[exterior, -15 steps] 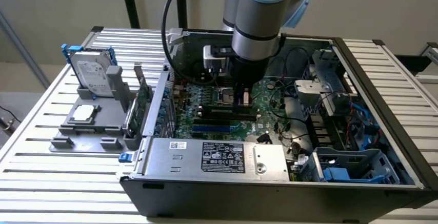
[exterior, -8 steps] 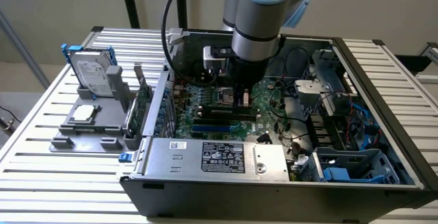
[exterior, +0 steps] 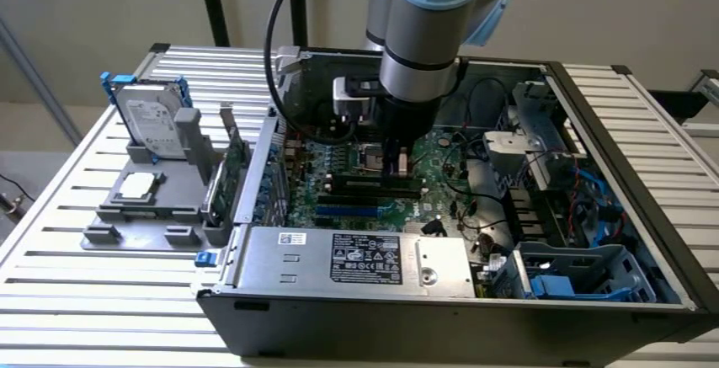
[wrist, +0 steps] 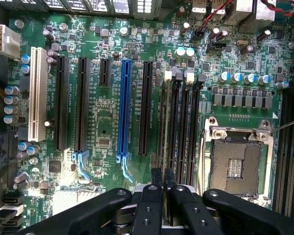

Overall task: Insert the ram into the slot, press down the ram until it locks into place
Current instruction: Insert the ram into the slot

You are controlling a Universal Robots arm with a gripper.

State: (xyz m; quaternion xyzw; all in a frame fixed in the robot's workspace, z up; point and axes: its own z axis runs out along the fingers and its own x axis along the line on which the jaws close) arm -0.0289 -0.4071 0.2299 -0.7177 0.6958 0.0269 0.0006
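Observation:
My gripper (wrist: 163, 177) hangs low over the motherboard (wrist: 103, 127), and its black fingers (wrist: 157, 182) are drawn together with only a thin gap. Under them the ram (wrist: 163, 127) stands edge-on, a thin grey-green strip running along the first black memory slot (wrist: 169, 75). The ram lies in line with that slot and covers most of it, so I cannot tell how deep it sits. Three more empty black slots lie beside it. In the exterior view the gripper (exterior: 395, 174) reaches down into the open computer case, right at the memory slots (exterior: 365, 184).
A blue socket (wrist: 123, 107) and the square silver processor socket (wrist: 235, 166) flank the memory slots. The power supply (exterior: 348, 258), drive cage (exterior: 573, 271) and loose cables (exterior: 483, 208) crowd the case. Outside it, a grey fixture (exterior: 141, 204) carries a hard drive (exterior: 151, 120).

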